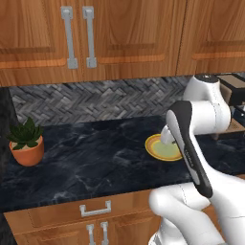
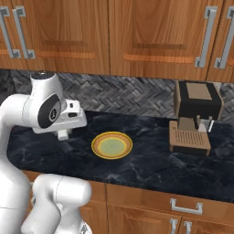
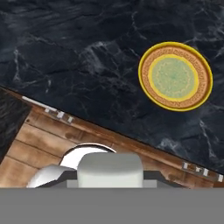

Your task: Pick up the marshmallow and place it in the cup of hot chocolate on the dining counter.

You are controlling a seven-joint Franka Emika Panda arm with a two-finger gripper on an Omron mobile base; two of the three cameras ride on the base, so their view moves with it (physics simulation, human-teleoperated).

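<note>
Item: marshmallow (image 3: 110, 169), white block pinched in the near-closed pincer (image 3: 110, 183), raised above the counter (image 3: 87, 65). Empty yellow plate (image 3: 175, 76) lies beyond. Cup unseen. Risk: the soft block could squash or slip free during carrying.

Marshmallow (image 3: 110, 169): white, soft-edged block, seen large at bottom of hand view, upright, raised clear of dark marble surface, above wooden cabinet front at surface edge, well apart from yellow plate.
</note>
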